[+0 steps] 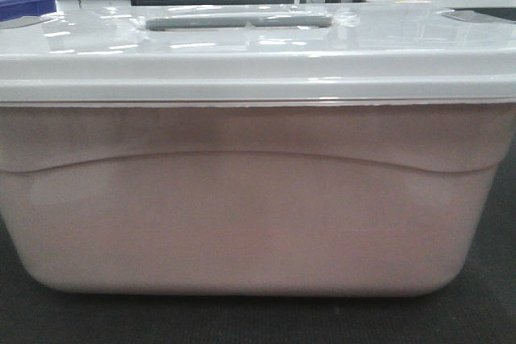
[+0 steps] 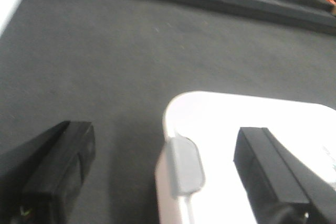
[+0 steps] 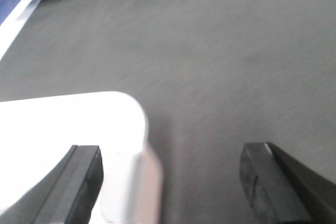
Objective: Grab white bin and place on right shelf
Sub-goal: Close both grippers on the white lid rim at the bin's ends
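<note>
1. In the front view, the white bin (image 1: 250,223) filled almost the whole frame. It sat upright on the dark surface (image 1: 484,320), with its pale pinkish side and curved moulded line facing us.
2. Its glossy lid (image 1: 258,62) was on, and the grey handle (image 1: 238,19) lay flat in the recess on top.
3. Behind the bin at the far left we saw part of a blue bin (image 1: 24,4). Black frames and cluttered benches showed further back, too small to describe.
4. In the left wrist view, the left claw (image 2: 165,135) was spread wide and held nothing.
   - One black finger (image 2: 63,166) was over the bare surface (image 2: 105,51) outside the bin.
   - The other finger (image 2: 268,166) was over the bin's white lid (image 2: 252,114).
5. A rounded corner of the bin and a grey clip (image 2: 181,166) on its edge lay between those two fingers. We could not tell whether either finger touched the plastic.
6. In the right wrist view, the right claw (image 3: 173,153) was likewise wide apart and gripped nothing.
   - One finger (image 3: 84,177) was above the lid's corner (image 3: 63,119).
   - The other finger (image 3: 268,177) was above the grey surface (image 3: 236,51) beside the bin.
7. The bin's pinkish wall (image 3: 149,182) ran down between the right claw's fingers. The picture was too blurred for us to judge contact.
8. Each claw thus straddled one corner edge of the bin, at opposite ends.
</note>
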You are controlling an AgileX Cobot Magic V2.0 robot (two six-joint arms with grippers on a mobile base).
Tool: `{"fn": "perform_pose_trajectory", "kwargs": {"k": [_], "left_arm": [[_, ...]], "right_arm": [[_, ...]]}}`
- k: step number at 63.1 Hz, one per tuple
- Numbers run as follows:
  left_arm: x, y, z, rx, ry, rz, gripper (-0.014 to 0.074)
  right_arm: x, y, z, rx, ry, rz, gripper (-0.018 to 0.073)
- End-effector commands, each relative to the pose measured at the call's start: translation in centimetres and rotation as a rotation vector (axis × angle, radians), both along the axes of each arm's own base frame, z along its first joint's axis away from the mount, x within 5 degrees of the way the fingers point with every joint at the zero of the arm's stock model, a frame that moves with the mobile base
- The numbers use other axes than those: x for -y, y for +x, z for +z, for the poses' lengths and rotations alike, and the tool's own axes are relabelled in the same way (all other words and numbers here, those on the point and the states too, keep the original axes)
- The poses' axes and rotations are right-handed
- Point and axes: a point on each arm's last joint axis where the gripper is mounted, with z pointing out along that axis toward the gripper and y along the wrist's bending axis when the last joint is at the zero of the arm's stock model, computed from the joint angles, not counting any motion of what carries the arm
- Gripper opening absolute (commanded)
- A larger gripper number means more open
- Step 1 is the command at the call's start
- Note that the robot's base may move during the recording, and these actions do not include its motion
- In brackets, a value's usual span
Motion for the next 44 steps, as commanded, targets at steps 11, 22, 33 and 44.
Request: {"fn": "perform_pose_trajectory", "kwargs": {"k": [11,22,33,44], "left_arm": [[1.2,3.9,3.0,-0.163,-0.015,-0.120,0.0455],[1.6,6.2,3.0,-0.266,0.063,-0.208,0.0455],[1.2,8.3,1.8,-0.337,0.041,-0.237,0.0447],[0.5,10.5,0.8,-0.374,-0.086,-0.377,0.0438]], "right_arm": [[-1.4,3.9,2.7,-0.163,0.118,0.134,0.0633],[-0.9,5.4,2.1,-0.222,0.110,0.202,0.0633],[0.8,6.6,1.8,-0.212,0.225,0.262,0.0633],[1.8,8.6,0.1,-0.199,0.395,0.399,0.0633]]}}
